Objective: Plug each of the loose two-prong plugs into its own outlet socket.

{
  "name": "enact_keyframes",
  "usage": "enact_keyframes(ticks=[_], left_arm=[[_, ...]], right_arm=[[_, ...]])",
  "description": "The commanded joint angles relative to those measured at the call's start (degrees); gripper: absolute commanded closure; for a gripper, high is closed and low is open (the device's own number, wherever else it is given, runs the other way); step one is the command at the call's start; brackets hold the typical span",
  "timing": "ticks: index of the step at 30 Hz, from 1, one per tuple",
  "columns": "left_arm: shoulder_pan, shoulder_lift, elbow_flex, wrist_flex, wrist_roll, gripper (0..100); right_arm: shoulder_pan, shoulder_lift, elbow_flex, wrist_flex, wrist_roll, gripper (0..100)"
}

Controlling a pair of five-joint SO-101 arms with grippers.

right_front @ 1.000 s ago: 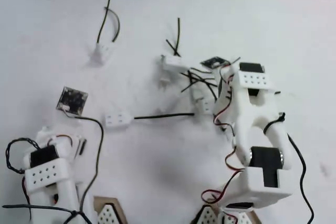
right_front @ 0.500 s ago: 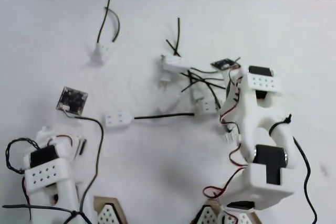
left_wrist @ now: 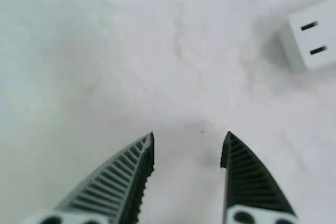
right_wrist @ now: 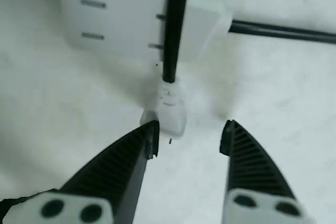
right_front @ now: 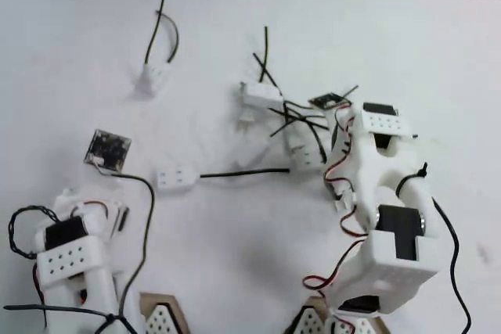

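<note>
Your right fingers (right_wrist: 123,166) stand spread and grasp nothing. The small white plug (right_wrist: 169,109) lies on the desk (right_wrist: 63,108) just ahead of them, closer to one fingertip than to the other. Its black cord (right_wrist: 175,24) runs over the outlet block (right_wrist: 110,17) behind it. I cannot see the prongs.

The main risk, I think, is an off-centre pinch. If you close from this position, one finger may reach the plug first and push it sideways or turn it. Then the prongs would not face the slots. The stiff cord may also pull the plug out of a weak grip, or drag the light outlet block when you lift. So bring the plug to the middle before you close.

Your left fingers (left_wrist: 123,182) are released too, above bare desk, with another outlet block (left_wrist: 312,40) well to one side. They could steady a block that slides.
</note>
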Motion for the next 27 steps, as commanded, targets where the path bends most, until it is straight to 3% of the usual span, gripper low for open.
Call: enact_keyframes(ticks=[1, 11, 16, 20, 27], left_arm=[[-0.13, -1.01, -0.18, -0.97, 0.18, 79], [-0.13, -1.01, -0.18, -0.97, 0.18, 79], [-0.13, -1.01, -0.18, -0.97, 0.18, 79], [-0.13, -1.01, -0.18, -0.97, 0.18, 79], [-0.13, -1.01, -0.18, -0.97, 0.09, 79]], right_arm=[[-3.3, 1.27, -0.09, -1.8, -0.26, 86.7], [-7.78, 1.27, 0.44, -1.36, -3.87, 88.2], [-7.34, 0.75, 0.26, -1.36, -3.43, 97.4], [-7.43, -0.04, 0.26, 1.71, -2.64, 98.1], [-6.37, -17.89, 0.26, 9.27, -0.26, 98.1]])
